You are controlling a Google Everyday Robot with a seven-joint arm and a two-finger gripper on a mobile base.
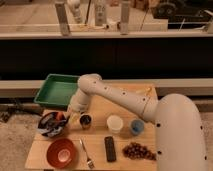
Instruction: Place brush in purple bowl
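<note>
The purple bowl [50,125] sits at the left edge of the wooden table, dark with a pale rim. The brush [60,118] shows as an orange-red bit with a whitish part, lying over the bowl's upper right part. I cannot tell whether it rests in the bowl or is still held. My gripper [74,117] hangs from the white arm just right of the bowl's rim, right next to the brush end.
A green tray [56,90] stands behind the bowl. A dark can [85,121], white cup [115,123] and blue cup [136,126] line up to the right. In front are an orange-red bowl [62,152], a silver fork [86,152], a black remote [110,148] and grapes [139,150].
</note>
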